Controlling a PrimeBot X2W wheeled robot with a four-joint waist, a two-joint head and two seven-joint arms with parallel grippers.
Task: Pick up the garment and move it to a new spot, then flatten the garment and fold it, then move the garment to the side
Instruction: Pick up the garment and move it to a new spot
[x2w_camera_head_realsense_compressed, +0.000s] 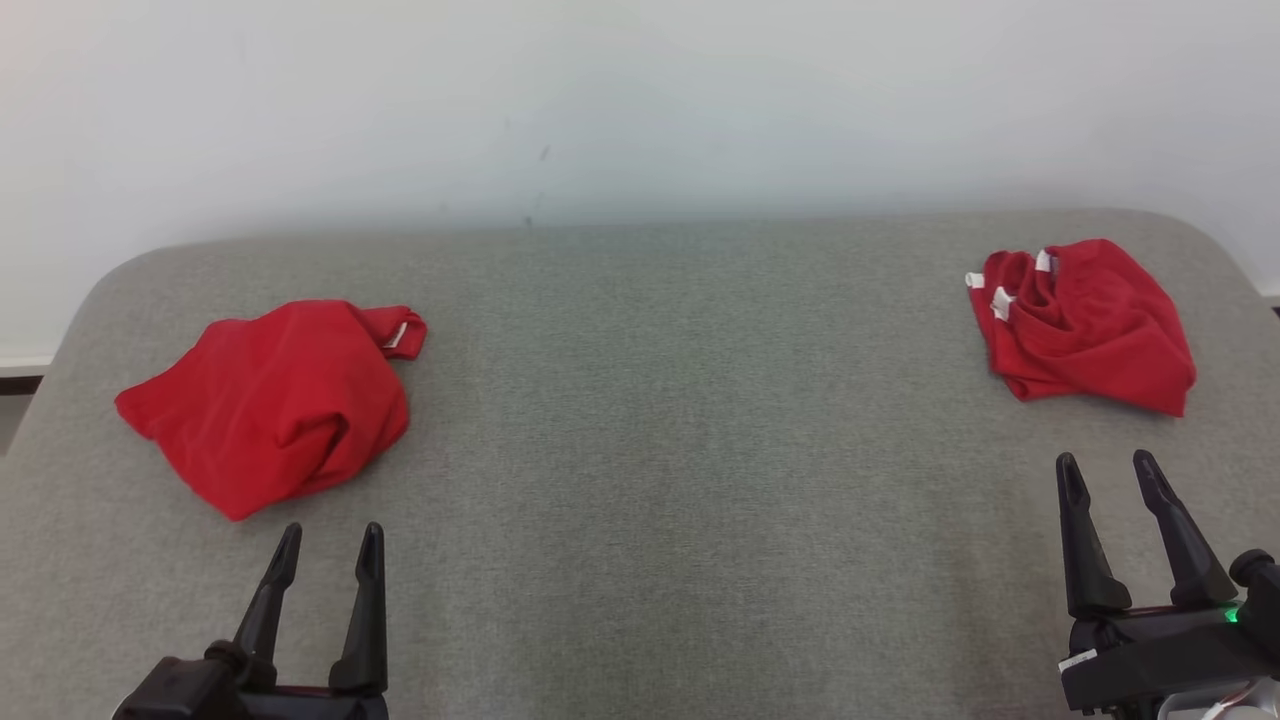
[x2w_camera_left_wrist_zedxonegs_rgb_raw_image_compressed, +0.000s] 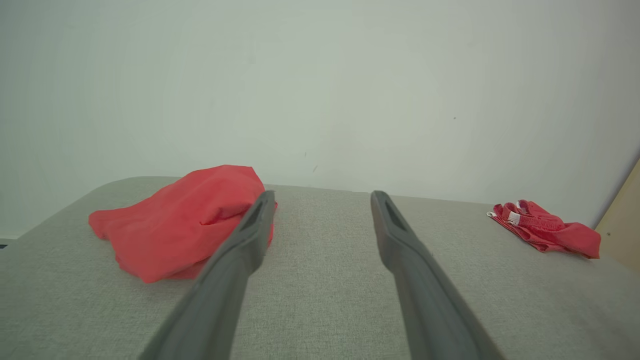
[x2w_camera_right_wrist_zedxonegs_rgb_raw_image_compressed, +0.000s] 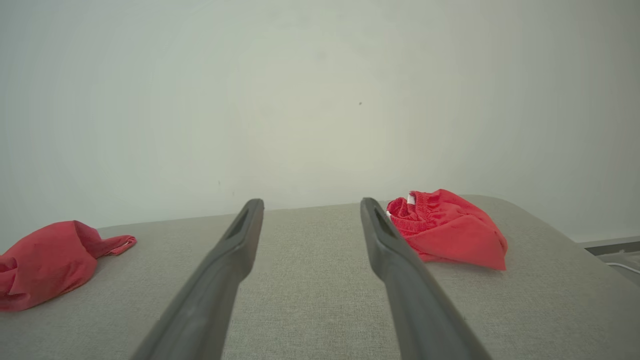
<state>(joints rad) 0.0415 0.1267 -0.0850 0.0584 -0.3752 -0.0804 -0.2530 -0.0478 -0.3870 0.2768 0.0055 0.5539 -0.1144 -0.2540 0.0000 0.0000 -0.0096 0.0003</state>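
Left garment (x2w_camera_head_realsense_compressed: 270, 405): plain red, one small white tag (x2w_camera_head_realsense_compressed: 397, 337). Right garment (x2w_camera_head_realsense_compressed: 1095, 325): same red, unpatterned, three white tags (x2w_camera_head_realsense_compressed: 1001, 303). Bench (x2w_camera_head_realsense_compressed: 680, 420): grey, finely flecked weave, uniform throughout. Wall (x2w_camera_head_realsense_compressed: 640, 100): off-white, plain, a few dark specks. Left gripper (x2w_camera_head_realsense_compressed: 332, 532) and right gripper (x2w_camera_head_realsense_compressed: 1105, 462): black fingers; a green light (x2w_camera_head_realsense_compressed: 1231, 616) glows on the right one's body.
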